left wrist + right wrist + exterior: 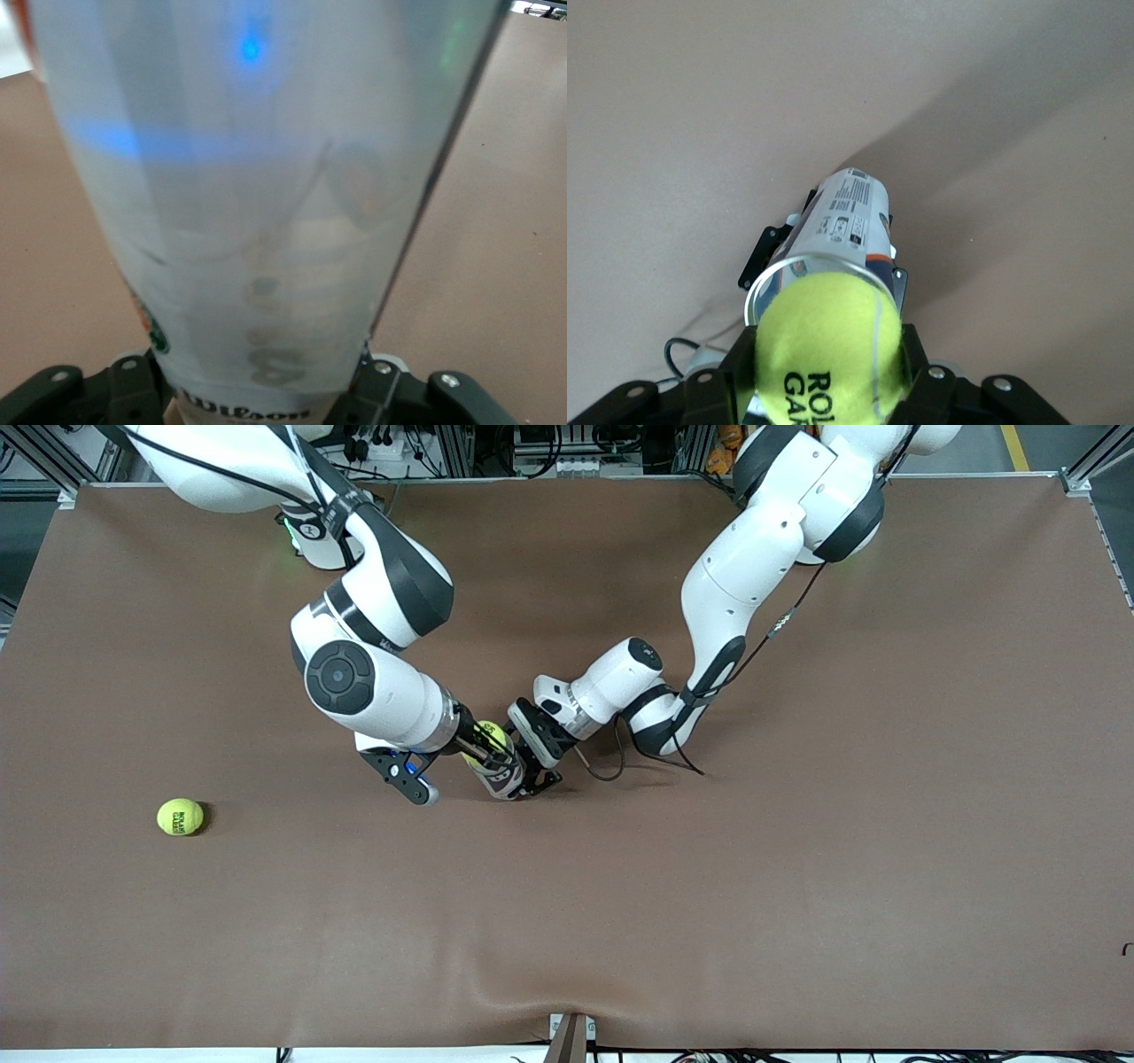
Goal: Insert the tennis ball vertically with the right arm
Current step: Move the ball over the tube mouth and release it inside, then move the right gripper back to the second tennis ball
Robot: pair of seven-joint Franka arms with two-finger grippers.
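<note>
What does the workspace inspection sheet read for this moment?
Surface: brown table, slight ripple at the camera edge.
Job's things: tennis ball at the mouth of the clear can.
Clutter: second ball lying toward the right arm's end.
End effectors: right end effector shut on the tennis ball, over the can; left end effector shut on the can.
Cables: black cable looping by the left wrist.
Surroundings: metal frames along the base edge.

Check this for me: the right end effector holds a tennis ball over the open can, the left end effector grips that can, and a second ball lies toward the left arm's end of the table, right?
One slip: the second ball lies toward the right arm's end of the table, as the front view shows. The right end effector does hold a tennis ball over the can; the left end effector grips it.
</note>
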